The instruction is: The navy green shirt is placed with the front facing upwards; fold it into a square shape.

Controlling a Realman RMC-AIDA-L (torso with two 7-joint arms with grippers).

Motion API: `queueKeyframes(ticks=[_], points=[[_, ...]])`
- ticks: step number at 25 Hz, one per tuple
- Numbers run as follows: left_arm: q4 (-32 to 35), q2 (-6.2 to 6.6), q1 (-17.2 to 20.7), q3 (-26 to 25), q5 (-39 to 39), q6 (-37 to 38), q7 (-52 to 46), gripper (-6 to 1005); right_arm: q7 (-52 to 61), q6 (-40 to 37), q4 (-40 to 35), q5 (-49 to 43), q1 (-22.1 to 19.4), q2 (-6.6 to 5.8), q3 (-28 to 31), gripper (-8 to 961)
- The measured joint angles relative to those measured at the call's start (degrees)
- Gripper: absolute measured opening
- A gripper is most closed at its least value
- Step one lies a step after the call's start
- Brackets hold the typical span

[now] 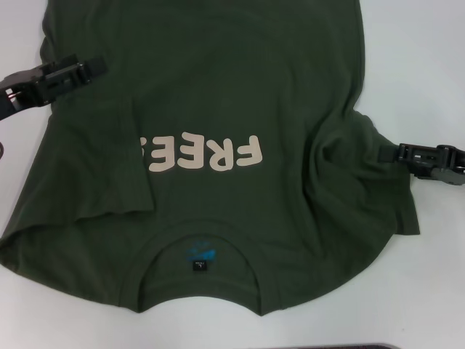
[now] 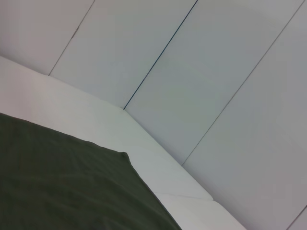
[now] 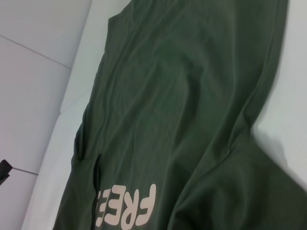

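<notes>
The navy green shirt (image 1: 218, 109) is spread face-up on the desk (image 1: 429, 65), its left side already folded inward. The left tool (image 1: 98, 67) and right tool (image 1: 389, 153) are placed at opposite edges; the left one grips no fabric, but whether fabric is gripped by the right one cannot be told. Folds should be drawn evenly. The hem is cut off.

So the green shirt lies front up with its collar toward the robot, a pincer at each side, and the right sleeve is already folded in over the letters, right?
Not quite: it is the left side of the navy green shirt that is folded in, covering the end of the cream lettering, as the head view shows. The left pincer and right pincer are indeed at its sides.
</notes>
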Motion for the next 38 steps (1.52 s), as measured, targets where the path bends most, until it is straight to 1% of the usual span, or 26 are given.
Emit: queueKeyframes(ticks=[4, 10, 16, 25, 38], points=[[0.0, 0.10, 0.0, 0.0, 0.5, -0.4, 0.0, 903, 0.0, -0.1, 0.1, 0.0, -0.4, 0.04, 0.1, 928], [0.0, 0.14, 0.0, 0.3, 0.7, -0.6, 0.0, 902, 0.0, -1.1, -0.2, 0.2, -1.3, -0.52, 0.5, 928], [0.0, -0.01, 0.0, 0.5, 0.7, -0.7, 0.0, 902, 0.3, -2.6, -0.2, 0.3, -1.5, -1.25, 0.6, 921], [-0.2, -0.04, 0.0, 0.5, 0.8, -1.1, 0.0, 904, 0.6, -2.9, 0.0, 0.2, -0.9, -1.17, 0.6, 904], [-0.3, -0.03, -0.2, 1.5, 0.8, -2.9, 0.0, 903, 1.0, -1.3, 0.0, 0.1, -0.6, -0.69, 0.1, 879]])
